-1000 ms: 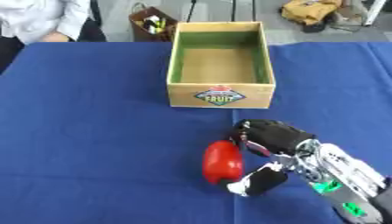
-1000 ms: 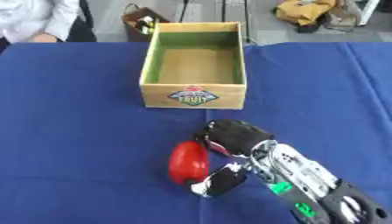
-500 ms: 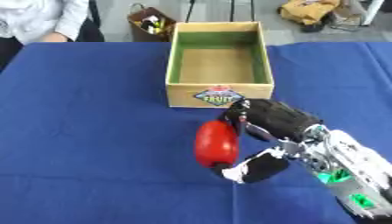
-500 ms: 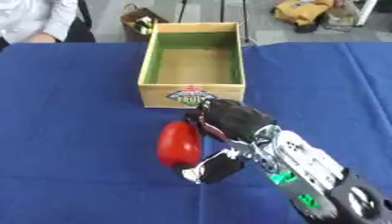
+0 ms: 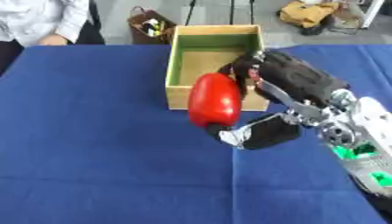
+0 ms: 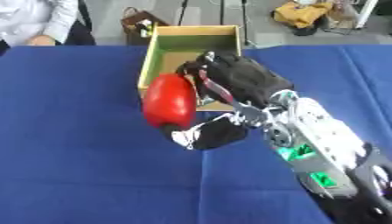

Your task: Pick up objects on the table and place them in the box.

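Observation:
My right hand (image 5: 287, 85) holds a red, rounded object (image 5: 214, 99), fingers curled over its top and the thumb (image 5: 257, 133) under it. The object hangs in the air in front of the near wall of the wooden box (image 5: 177, 57), above the blue table (image 5: 92, 140). The box is open at the top, with green inner walls and a brown floor; nothing shows inside it. The hand and the red object cover part of the box's near wall and its label. My left hand shows in neither view.
A person in a white top (image 5: 42, 19) sits at the table's far left edge, one hand (image 5: 52, 40) near the edge. A brown bag (image 5: 149, 27) and a yellow bag (image 5: 310, 13) lie on the floor behind the table.
My right hand has lifted the red object off the table and carried it up and toward the box. It now hangs at the box's near wall.

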`<state>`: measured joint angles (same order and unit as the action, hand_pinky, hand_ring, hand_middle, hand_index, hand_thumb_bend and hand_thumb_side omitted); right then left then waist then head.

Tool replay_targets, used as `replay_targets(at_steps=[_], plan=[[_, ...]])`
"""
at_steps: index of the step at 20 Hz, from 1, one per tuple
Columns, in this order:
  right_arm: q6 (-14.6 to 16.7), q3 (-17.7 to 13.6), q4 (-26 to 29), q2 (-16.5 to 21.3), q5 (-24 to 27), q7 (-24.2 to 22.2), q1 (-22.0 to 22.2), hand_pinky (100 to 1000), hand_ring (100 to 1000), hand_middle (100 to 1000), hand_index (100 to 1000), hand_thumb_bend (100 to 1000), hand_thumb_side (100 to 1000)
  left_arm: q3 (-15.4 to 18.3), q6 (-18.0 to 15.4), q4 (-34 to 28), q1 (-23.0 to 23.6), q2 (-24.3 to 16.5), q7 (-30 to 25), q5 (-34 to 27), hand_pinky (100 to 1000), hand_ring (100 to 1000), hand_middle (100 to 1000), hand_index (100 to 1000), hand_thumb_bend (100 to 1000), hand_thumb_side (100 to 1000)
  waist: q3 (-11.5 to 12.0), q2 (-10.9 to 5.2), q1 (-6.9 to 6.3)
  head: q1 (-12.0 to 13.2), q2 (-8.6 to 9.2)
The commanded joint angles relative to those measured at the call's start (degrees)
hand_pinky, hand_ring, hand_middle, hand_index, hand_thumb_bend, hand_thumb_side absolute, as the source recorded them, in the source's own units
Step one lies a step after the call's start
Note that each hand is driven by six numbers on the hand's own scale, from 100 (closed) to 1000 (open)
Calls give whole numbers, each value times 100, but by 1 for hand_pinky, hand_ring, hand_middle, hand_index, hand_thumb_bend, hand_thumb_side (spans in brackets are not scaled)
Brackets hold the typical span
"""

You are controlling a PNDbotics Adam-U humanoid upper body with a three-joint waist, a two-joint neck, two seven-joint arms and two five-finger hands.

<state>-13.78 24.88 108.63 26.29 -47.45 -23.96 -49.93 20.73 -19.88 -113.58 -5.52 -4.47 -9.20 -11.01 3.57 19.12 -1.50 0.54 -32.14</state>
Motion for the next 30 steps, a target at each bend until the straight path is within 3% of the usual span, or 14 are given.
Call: replay_targets(at_steps=[1, 6, 10, 18, 30], plan=[[-120, -188, 31, -62, -8, 254, -259, 778, 833, 428, 536, 100, 595, -3, -3, -101, 10, -72, 7, 24, 328, 352, 476, 771, 368, 656, 10, -124, -10, 12, 29], [-151, -243, -155, -148, -75, 436, -357, 780, 836, 417, 522, 100, 567, 1, 4, -101, 22, -59, 5, 28, 327, 351, 476, 771, 369, 656, 6, -126, -25, 22, 30], [-456, -658, -662, -361, -383, 556, -684, 780, 839, 425, 527, 100, 574, -14, 8, -101, 45, -48, -12, 26, 326, 351, 476, 771, 370, 656, 73, -129, -32, -12, 35], [-956, -714, -1840, -811, -1100, 582, -1341, 783, 843, 427, 527, 100, 574, -49, 21, -101, 64, -29, -76, 11, 325, 350, 476, 770, 373, 656, 151, -107, -40, -81, 32], [-979, -1141, -3512, -1485, -1999, 914, -1856, 788, 846, 424, 526, 100, 579, -72, 21, -101, 56, -5, -136, -8, 324, 350, 476, 770, 374, 655, 277, -56, -31, -155, 67]])
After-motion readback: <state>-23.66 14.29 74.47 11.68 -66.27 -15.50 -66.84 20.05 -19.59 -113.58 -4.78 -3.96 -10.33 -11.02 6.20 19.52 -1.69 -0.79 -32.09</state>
